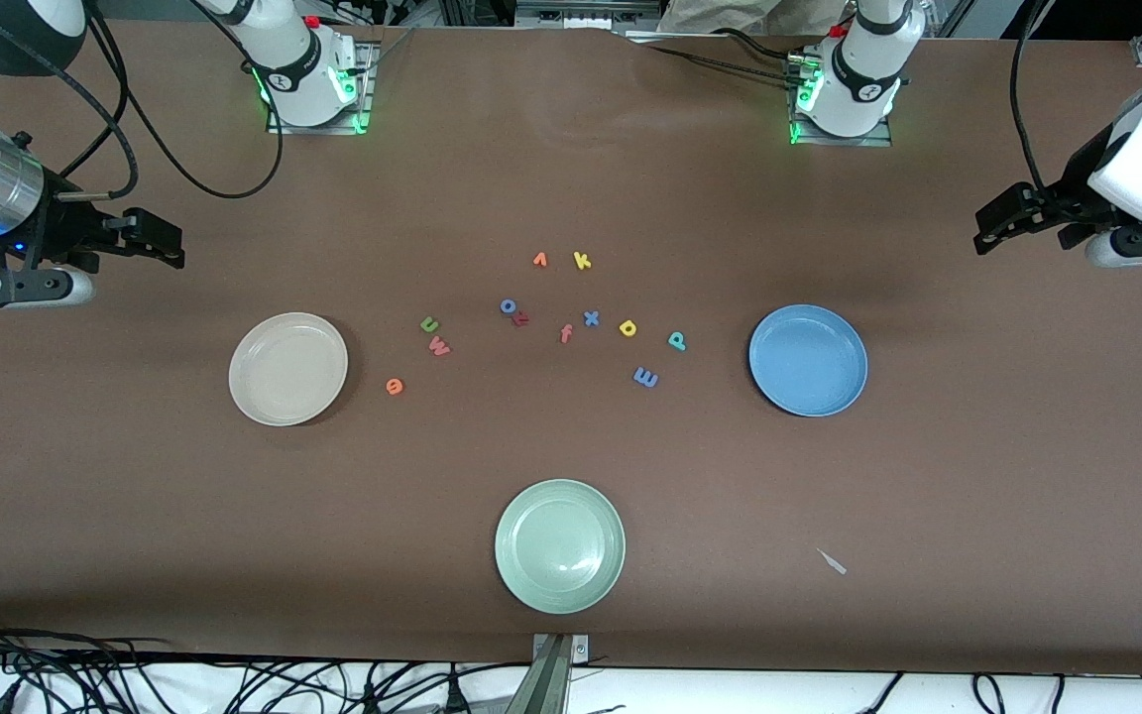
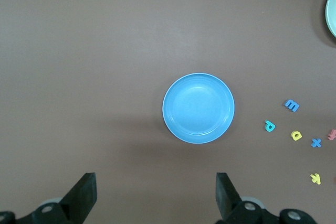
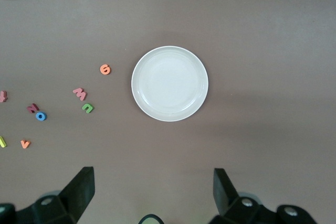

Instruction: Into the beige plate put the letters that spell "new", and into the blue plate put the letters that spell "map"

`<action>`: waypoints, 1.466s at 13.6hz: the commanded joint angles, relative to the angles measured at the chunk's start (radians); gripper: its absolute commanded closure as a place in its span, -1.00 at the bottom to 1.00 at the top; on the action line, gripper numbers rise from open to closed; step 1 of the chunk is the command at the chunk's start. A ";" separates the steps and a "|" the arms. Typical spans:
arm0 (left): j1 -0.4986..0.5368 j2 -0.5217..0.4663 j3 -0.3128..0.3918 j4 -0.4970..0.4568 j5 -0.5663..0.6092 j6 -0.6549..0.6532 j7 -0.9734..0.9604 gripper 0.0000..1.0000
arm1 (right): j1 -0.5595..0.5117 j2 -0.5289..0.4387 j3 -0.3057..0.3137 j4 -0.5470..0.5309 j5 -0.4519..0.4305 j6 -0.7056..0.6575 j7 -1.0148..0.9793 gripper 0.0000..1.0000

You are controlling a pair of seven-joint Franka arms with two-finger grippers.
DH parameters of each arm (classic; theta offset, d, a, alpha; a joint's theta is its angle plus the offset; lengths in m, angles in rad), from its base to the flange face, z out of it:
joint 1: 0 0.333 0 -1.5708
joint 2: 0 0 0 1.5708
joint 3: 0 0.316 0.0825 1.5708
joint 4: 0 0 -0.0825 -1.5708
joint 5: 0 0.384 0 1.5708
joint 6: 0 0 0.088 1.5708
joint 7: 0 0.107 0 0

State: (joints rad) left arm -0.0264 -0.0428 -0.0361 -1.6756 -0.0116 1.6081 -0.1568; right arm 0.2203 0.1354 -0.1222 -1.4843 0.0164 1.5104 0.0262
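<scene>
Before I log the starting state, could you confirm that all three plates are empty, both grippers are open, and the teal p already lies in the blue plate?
Not quite: the teal p lies on the table beside the blue plate, not in it, as the front view shows. The plates are empty; the left gripper and right gripper are open.

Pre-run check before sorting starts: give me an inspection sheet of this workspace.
Surface: brown table, flat, a pale scrap on it.
Job's things: beige plate and blue plate both empty; green n, red w, orange e lie beside the beige plate; yellow a, teal p, blue m beside the blue plate.
Clutter: pale green plate, empty; spare letters between the plates.
Grippers: left tool open, over the table's left-arm end; right tool open, over the right-arm end.
Cables: black cables by the right arm's base.
Surroundings: a person in khaki clothing just beyond the table's far edge.
</scene>
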 commanded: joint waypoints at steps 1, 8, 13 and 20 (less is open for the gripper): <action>0.005 -0.006 -0.010 -0.003 0.015 0.010 0.014 -1.00 | -0.006 -0.011 0.016 0.001 0.002 -0.013 0.009 -1.00; 0.003 0.003 -0.008 0.002 0.015 0.010 0.016 -1.00 | -0.004 -0.011 0.015 -0.002 0.007 -0.016 -0.009 -1.00; -0.004 0.004 -0.010 0.004 0.015 0.010 0.005 -1.00 | -0.004 -0.019 0.022 -0.010 0.013 -0.016 -0.006 -1.00; -0.006 0.004 -0.010 0.004 0.015 0.012 0.005 -1.00 | -0.004 -0.027 0.023 -0.011 0.016 -0.021 -0.006 -1.00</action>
State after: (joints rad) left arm -0.0306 -0.0393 -0.0430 -1.6756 -0.0117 1.6114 -0.1568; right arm 0.2224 0.1333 -0.1059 -1.4844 0.0166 1.5011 0.0269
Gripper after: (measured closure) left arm 0.000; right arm 0.000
